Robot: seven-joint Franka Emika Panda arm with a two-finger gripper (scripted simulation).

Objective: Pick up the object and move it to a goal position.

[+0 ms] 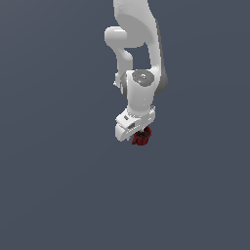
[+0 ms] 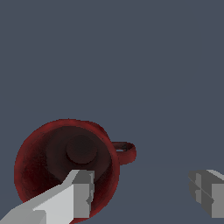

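The object (image 2: 52,148) is a small dark red cup-like item with a blackish hollow inside and a small loop handle (image 2: 124,152) on its side. In the exterior view the object (image 1: 142,137) peeks out just under the white hand. My gripper (image 2: 142,191) is open, its fingers wide apart. One grey fingertip (image 2: 83,192) lies over the cup's hollow near its rim. The other fingertip (image 2: 203,191) stands well clear of the cup, beyond the handle. The cup's near wall and handle lie between the two. In the exterior view the gripper (image 1: 139,133) points down and hides part of the object.
A plain dark grey-blue surface (image 1: 58,185) fills both views around the arm. The white arm (image 1: 141,49) comes down from the top of the exterior view.
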